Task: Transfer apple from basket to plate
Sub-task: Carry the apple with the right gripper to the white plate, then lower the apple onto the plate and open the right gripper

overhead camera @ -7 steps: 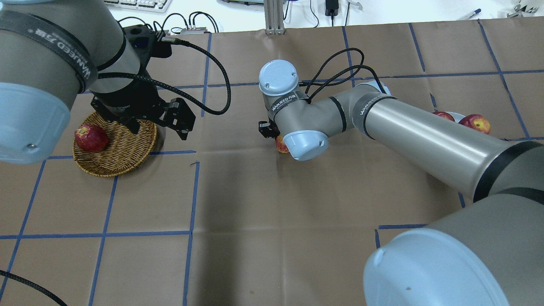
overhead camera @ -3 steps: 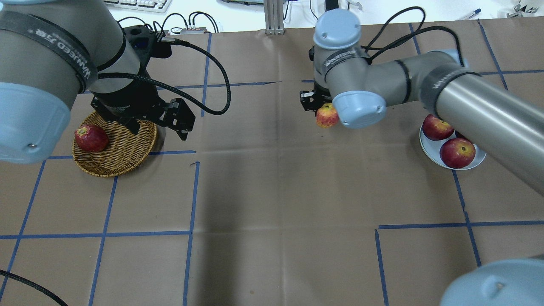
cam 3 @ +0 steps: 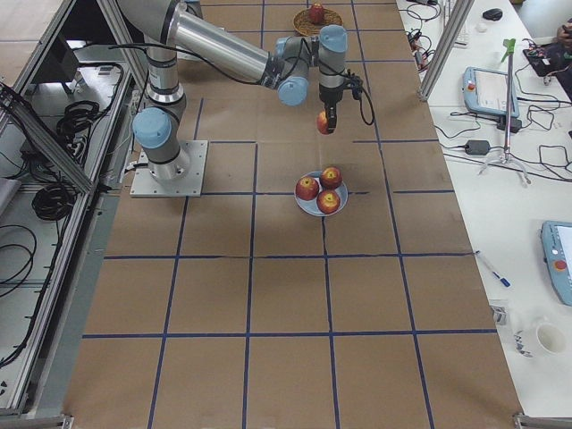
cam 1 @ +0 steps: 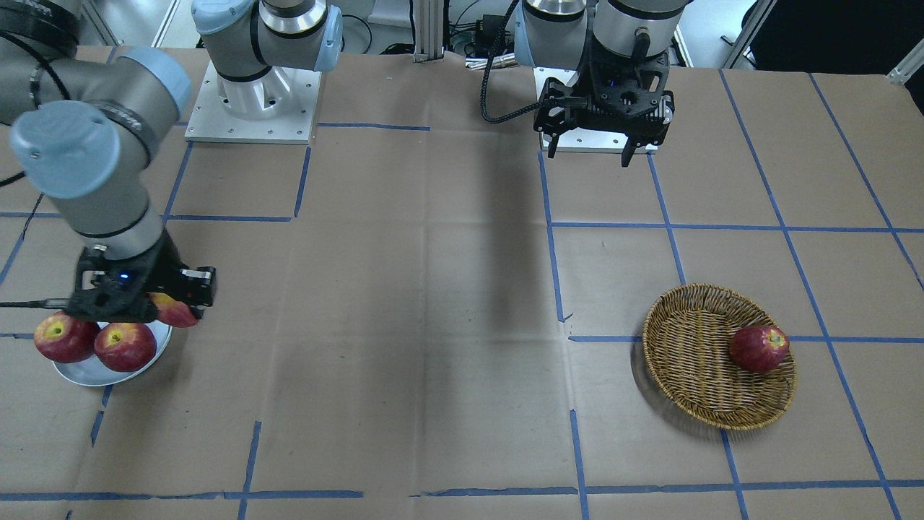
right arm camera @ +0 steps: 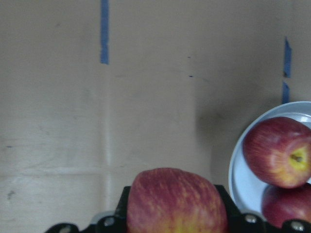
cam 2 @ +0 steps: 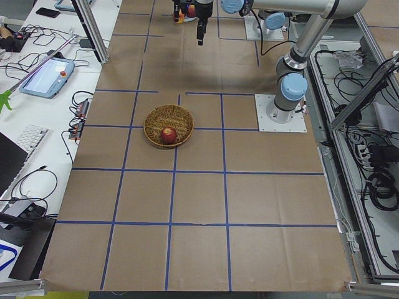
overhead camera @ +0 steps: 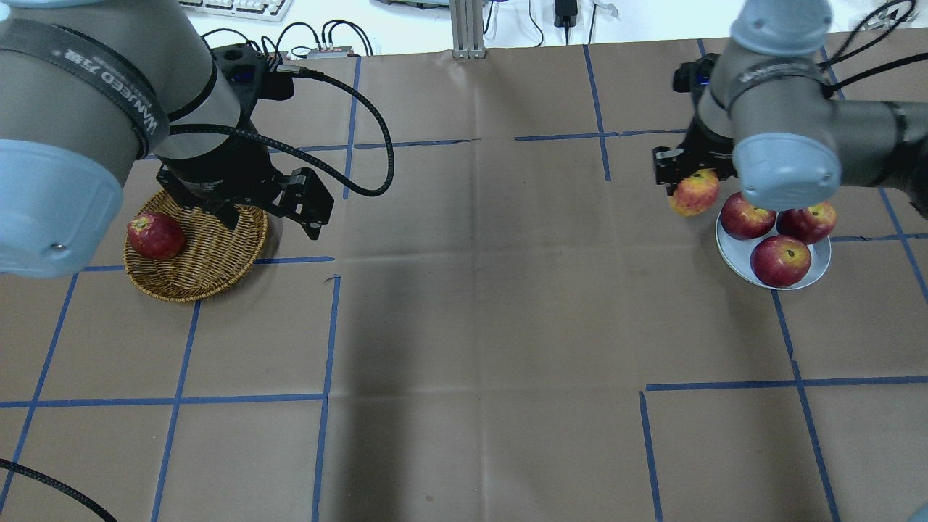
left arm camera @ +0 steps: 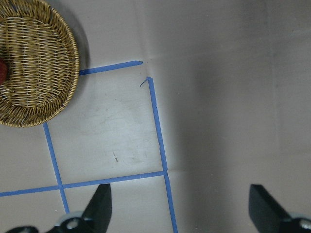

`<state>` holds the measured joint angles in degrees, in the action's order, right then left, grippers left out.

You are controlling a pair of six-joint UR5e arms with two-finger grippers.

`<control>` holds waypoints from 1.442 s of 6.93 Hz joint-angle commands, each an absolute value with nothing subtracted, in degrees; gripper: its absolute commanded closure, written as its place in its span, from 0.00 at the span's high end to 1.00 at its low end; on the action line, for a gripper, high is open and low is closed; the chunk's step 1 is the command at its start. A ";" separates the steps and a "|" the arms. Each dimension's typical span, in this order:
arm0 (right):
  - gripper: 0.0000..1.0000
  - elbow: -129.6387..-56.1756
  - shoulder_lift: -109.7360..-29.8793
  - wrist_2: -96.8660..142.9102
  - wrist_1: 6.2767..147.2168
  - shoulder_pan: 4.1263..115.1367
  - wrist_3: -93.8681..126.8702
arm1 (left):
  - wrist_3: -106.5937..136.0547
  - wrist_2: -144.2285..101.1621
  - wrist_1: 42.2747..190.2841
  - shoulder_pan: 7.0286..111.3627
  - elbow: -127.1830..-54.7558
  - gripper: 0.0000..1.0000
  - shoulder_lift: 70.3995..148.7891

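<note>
Hanging just outside the plate's rim, the apple [overhead camera: 696, 194] is gripped by the right gripper [overhead camera: 690, 181], whose jaws are clenched on its flanks, as the right wrist view shows. In the overhead view the plate [overhead camera: 732, 257] lies at about four o'clock from the held fruit. Three deeper red apples [overhead camera: 780, 259] are already crowded onto it, and bare patches are seen around the plate's four and eight o'clock. The fruit is judged to be raised clear of the table, though how far cannot be told. A short carry toward four o'clock, then a lowering into one of those gaps, is what the coming move is thought to turn on. A knock against the seated apples is the risk to be watched. The apple being near-round, no long axis need be reckoned with. The left gripper [left arm camera: 181, 208], its jaws spread wide and holding nothing, is seen aloft beside the basket [overhead camera: 210, 268], well apart from the plate. One dark red apple [overhead camera: 154, 235] is seen lying in the basket.
</note>
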<state>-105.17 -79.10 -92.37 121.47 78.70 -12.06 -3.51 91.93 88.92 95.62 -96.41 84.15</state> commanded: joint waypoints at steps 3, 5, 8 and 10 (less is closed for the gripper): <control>0.58 -106.87 -77.54 -86.67 122.34 62.77 -32.94 | -3.43 91.93 88.77 95.45 -96.42 0.99 84.55; 0.58 -107.05 -74.89 -86.57 124.89 62.23 -34.28 | -3.43 91.93 88.86 95.45 -96.42 0.99 84.55; 0.61 -107.05 -74.45 -86.75 124.89 62.49 -34.36 | -3.34 91.93 88.77 95.45 -96.42 0.99 84.90; 1.00 -107.23 -74.18 -87.27 124.80 62.40 -34.45 | -3.43 91.93 88.77 95.36 -96.42 0.99 84.90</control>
<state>-107.16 -74.35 -86.98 124.83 62.44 -34.45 -3.41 91.93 88.78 95.42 -96.42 84.87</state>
